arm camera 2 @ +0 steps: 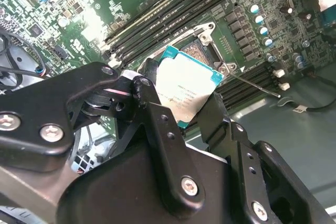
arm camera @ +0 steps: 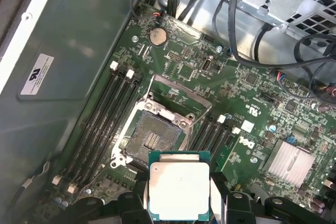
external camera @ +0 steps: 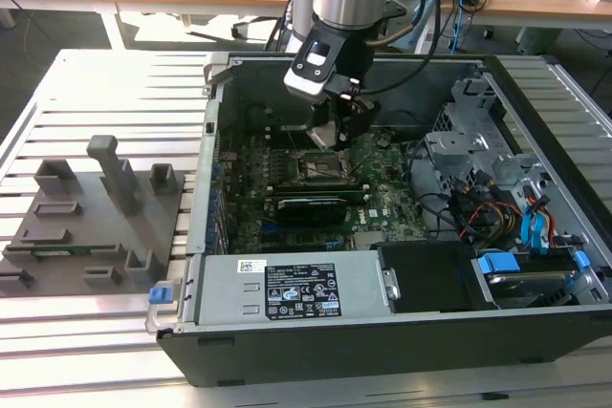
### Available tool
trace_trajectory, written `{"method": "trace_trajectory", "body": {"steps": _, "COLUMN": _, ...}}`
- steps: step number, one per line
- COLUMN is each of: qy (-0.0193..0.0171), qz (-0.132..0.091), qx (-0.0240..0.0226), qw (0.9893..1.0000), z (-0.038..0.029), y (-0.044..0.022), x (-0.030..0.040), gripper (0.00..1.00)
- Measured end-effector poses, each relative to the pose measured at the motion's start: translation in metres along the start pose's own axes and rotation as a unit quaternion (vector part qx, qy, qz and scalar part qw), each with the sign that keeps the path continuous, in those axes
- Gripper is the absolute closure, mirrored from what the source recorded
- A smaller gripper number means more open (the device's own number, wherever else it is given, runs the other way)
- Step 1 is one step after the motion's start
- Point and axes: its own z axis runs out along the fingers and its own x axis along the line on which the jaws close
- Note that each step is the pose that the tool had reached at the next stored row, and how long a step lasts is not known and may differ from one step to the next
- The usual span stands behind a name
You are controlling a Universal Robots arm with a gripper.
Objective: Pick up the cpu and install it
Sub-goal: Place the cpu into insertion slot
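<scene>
Placement stage: my black pincer (arm camera 2: pixel 185 111), clamped on the small flat square cpu with pale silvery top (arm camera: pixel 180 191), hangs just over the open black metal-rimmed socket (arm camera: pixel 152 139), chip unseated; lowering, I judge, demands squaring it to that socket.

The open socket (arm camera: pixel 152 140) lies bare beneath the end effector (arm camera: pixel 179 203), which grips the cpu (arm camera: pixel 179 190) above it. Rows of memory slots (arm camera: pixel 100 124) flank the socket on two sides; the drive cage (external camera: pixel 469 131) and loose cables (external camera: pixel 459 207) crowd the case (external camera: pixel 382 351) at the exterior view's right.
</scene>
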Motion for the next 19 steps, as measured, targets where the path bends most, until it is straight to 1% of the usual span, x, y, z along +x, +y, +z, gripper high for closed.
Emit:
{"method": "trace_trajectory", "body": {"steps": 3, "qy": 0.0, "qz": 0.012, "qx": 0.0001, "qw": 0.9999, "z": 0.0, "y": 0.0, "x": 0.0, "gripper": 0.45}}
{"method": "trace_trajectory", "body": {"steps": 5, "qy": 0.0001, "qz": 0.025, "qx": 0.0002, "qw": 0.9997, "z": 0.0, "y": 0.0, "x": 0.0, "gripper": 0.45}}
{"method": "trace_trajectory", "body": {"steps": 9, "qy": 0.0001, "qz": 0.039, "qx": 0.0003, "qw": 0.9992, "z": 0.0, "y": 0.0, "x": 0.0, "gripper": 0.45}}
{"method": "trace_trajectory", "body": {"steps": 14, "qy": 0.0001, "qz": 0.052, "qx": 0.0004, "qw": 0.9987, "z": 0.0, "y": 0.0, "x": 0.0, "gripper": 0.45}}
{"method": "trace_trajectory", "body": {"steps": 16, "qy": 0.0001, "qz": 0.057, "qx": 0.0005, "qw": 0.9984, "z": 0.0, "y": 0.0, "x": 0.0, "gripper": 0.45}}
{"method": "trace_trajectory", "body": {"steps": 19, "qy": 0.0002, "qz": 0.069, "qx": 0.0006, "qw": 0.9976, "z": 0.0, "y": 0.0, "x": 0.0, "gripper": 0.45}}
